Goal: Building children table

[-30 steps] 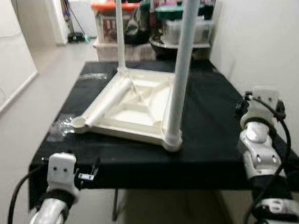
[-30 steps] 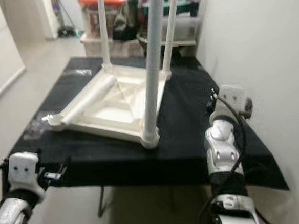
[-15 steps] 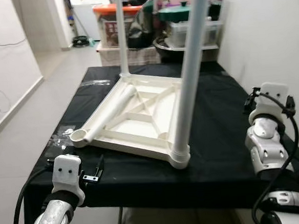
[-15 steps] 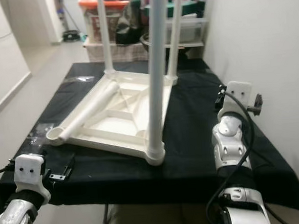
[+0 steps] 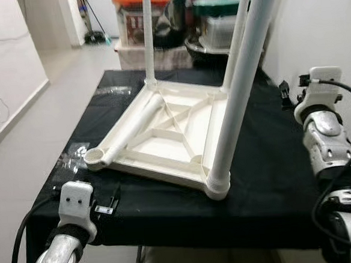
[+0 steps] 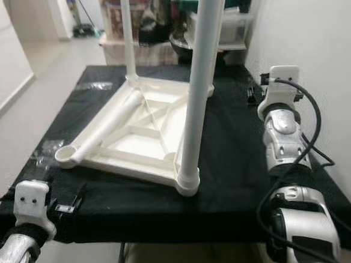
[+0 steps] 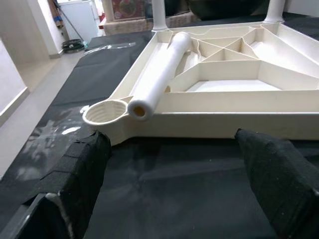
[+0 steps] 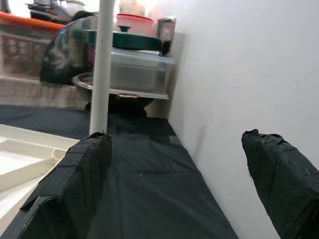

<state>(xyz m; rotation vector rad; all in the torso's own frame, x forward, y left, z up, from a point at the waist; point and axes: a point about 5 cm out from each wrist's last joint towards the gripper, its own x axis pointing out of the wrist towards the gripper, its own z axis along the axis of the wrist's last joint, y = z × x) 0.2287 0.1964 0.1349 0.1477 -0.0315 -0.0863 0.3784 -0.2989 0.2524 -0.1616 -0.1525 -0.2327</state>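
The white children's table top (image 5: 157, 164) lies upside down on a black-covered table (image 5: 263, 179). Three white legs stand upright in it: one at the near right corner (image 5: 239, 97), one at the far left (image 5: 148, 37), one at the far right (image 8: 103, 64). A loose leg (image 7: 159, 69) lies along its left edge, its end beside the empty corner socket (image 7: 105, 112). My left gripper (image 7: 172, 149) is open at the table's front edge, facing that socket, holding nothing. My right gripper (image 8: 174, 144) is open over the table's right side, beside the wall.
Storage bins and a metal bowl (image 5: 210, 30) are stacked behind the table. A white wall (image 5: 319, 25) runs close along the right. Clear plastic wrap (image 5: 75, 156) lies on the cloth at the left. Open floor (image 5: 20, 148) is to the left.
The view has shifted and come closer to the table. My right arm has risen and reached forward along the table's right side. My left gripper stays at the front edge.
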